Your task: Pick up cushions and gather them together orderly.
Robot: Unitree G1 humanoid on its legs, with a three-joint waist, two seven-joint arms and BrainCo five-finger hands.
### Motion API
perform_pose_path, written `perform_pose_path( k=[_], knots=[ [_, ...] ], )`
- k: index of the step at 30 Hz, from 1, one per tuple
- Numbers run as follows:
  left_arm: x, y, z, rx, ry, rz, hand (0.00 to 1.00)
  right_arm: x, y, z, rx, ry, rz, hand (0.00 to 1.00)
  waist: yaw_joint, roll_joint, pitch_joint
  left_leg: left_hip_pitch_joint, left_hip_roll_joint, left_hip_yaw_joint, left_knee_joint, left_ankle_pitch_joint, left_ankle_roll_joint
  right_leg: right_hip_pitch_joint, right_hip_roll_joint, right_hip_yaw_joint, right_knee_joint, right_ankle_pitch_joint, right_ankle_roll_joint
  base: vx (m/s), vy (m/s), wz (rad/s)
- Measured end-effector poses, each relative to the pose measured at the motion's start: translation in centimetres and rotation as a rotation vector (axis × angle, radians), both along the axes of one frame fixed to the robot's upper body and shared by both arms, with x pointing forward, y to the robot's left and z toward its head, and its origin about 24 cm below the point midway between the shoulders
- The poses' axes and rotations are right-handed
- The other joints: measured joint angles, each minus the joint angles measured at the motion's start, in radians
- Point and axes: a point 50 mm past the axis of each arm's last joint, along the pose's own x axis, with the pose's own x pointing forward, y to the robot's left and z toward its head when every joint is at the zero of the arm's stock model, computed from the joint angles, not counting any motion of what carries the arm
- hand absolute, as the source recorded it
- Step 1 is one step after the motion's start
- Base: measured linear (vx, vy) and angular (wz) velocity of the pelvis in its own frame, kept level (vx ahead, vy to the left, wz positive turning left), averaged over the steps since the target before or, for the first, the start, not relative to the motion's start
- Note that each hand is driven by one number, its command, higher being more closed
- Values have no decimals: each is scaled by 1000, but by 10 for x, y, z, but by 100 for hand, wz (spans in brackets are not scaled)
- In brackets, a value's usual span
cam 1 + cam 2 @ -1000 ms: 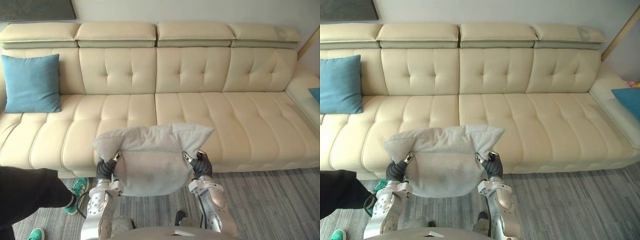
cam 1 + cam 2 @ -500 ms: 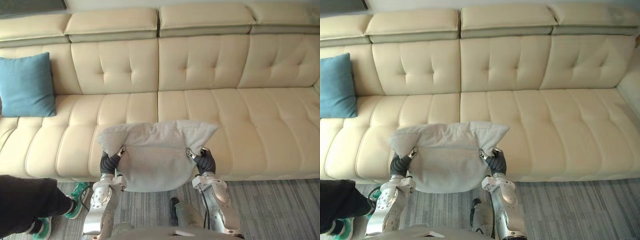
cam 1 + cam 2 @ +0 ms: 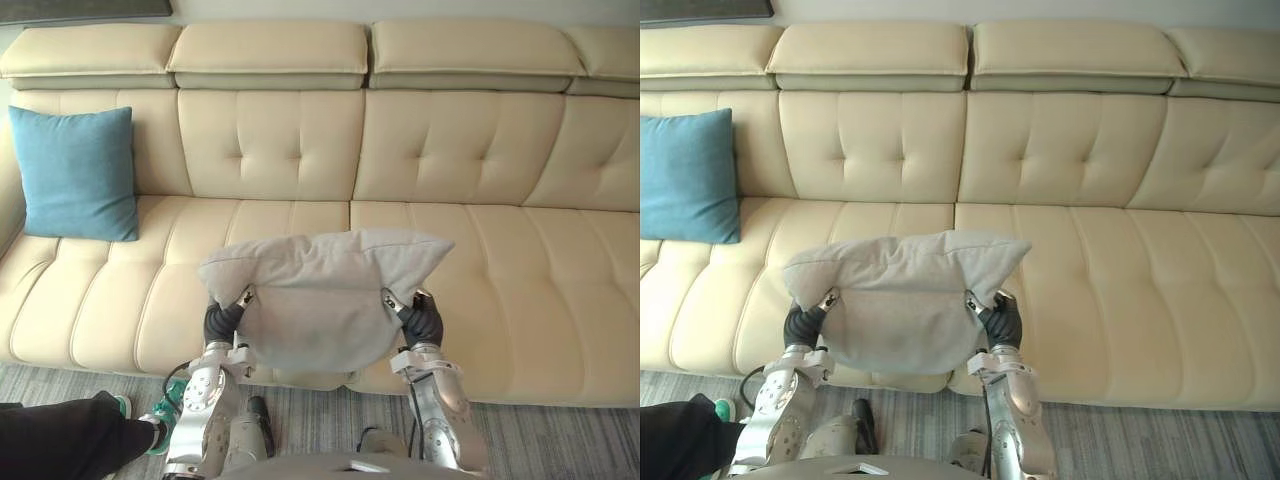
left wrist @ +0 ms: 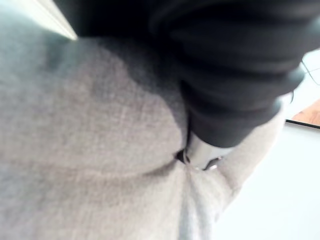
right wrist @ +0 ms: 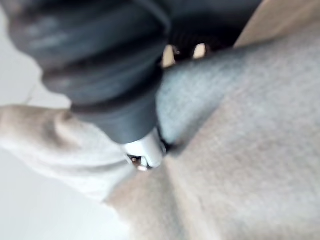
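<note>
Left hand clamps the grey cushion at its left edge, thumb on the front face (its fingers lie behind the cloth). Well apart to the left, a blue cushion leans upright at the end of the sofa. The grey cushion hangs above the seat's front edge, top corners drooping outward. Right hand grips the right edge likewise; broad cream seat runs on rightward.
</note>
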Motion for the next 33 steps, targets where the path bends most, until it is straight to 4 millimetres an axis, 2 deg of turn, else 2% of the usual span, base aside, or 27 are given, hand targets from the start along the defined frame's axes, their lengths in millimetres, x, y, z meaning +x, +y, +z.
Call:
perform_pose_path(
  k=[2, 5, 9, 13, 16, 18, 21, 23, 24, 26, 31, 33],
  knots=[
    [0, 1, 0, 6, -3, 0, 100, 1, 3, -1, 5, 5, 8, 100, -1, -3, 1, -5, -5, 15, -4, -1, 3, 2, 3, 25, -49, 27, 5, -57, 106, -33],
    [0, 1, -4, 8, 14, -1, 100, 7, 3, -2, -5, 4, 17, 100, -20, -10, 6, -10, -5, 24, -12, 4, 7, 1, 11, 53, -110, 53, 12, -74, 38, -27],
    [1, 2, -6, 11, 24, 1, 100, 17, 4, 1, -45, -9, 32, 100, -27, -31, 20, -11, 1, 39, -10, 3, 6, -7, 20, 92, -145, 71, 11, -100, 30, -29],
    [17, 11, 7, 43, -30, 52, 100, 42, 18, 26, -76, -119, 84, 100, -23, -30, 24, -35, 15, 67, -3, 0, 0, -43, 32, 140, -177, 112, 22, -74, 21, -33],
    [49, 14, 41, 114, -168, 91, 100, 71, 30, 68, -114, -272, 73, 100, -13, -28, 26, -91, 45, 74, 29, 5, 8, -85, 56, 163, -201, 157, 31, -65, -19, -25],
    [62, 13, 59, 120, -235, 121, 100, 79, 36, 88, -141, -358, 60, 100, -14, -25, 28, -102, 48, 74, 30, 12, 11, -94, 58, 163, -204, 172, 40, -16, -32, -6],
    [87, 7, 101, 160, -377, 170, 100, 93, 39, 127, -200, -497, -3, 100, -9, -13, 47, -141, 53, 67, 29, 33, 19, -135, 64, 158, -178, 178, 43, -41, -34, 4],
    [109, 2, 145, 198, -516, 211, 100, 103, 41, 162, -237, -604, -78, 100, -2, -7, 71, -184, 52, 61, 13, 62, 22, -191, 68, 154, -149, 179, 42, -104, -40, 8],
    [112, 1, 153, 209, -540, 217, 100, 104, 41, 168, -235, -618, -92, 100, -2, -7, 77, -187, 50, 61, 5, 70, 23, -201, 68, 155, -143, 179, 42, -97, -40, 8],
    [124, -3, 183, 246, -625, 242, 100, 110, 40, 188, -242, -671, -159, 100, 2, -5, 93, -207, 40, 60, -41, 108, 23, -249, 68, 153, -119, 178, 41, -102, -49, 9],
    [142, -15, 240, 328, -775, 265, 100, 117, 33, 232, -274, -771, -325, 100, 5, 5, 125, -270, 29, 56, -154, 206, 22, -364, 74, 136, -100, 189, 35, -89, -72, 6],
    [145, -18, 257, 337, -813, 281, 100, 116, 29, 248, -281, -812, -375, 100, 6, 11, 155, -277, 24, 58, -194, 237, 22, -391, 76, 136, -91, 202, 43, -73, -64, 1]
  ],
)
